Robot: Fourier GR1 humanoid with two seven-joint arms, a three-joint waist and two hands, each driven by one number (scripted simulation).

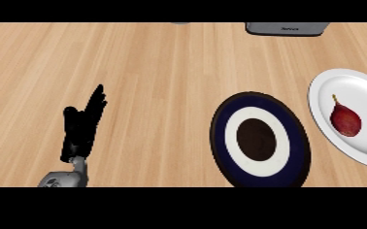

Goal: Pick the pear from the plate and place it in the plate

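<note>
The red pear (345, 119) lay on its side on the white plate (324, 89) at the right edge, stem pointing up the view. Just beside it, the dark-rimmed plate (222, 140) was seen holding nothing. A grasp across the pear's broad body would be judged best. The left hand (84, 123) was rested far left, fingers straight; no right hand was shown.

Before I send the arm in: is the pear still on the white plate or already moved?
On the white plate. The red pear lies there; the dark plate holds nothing.
</note>
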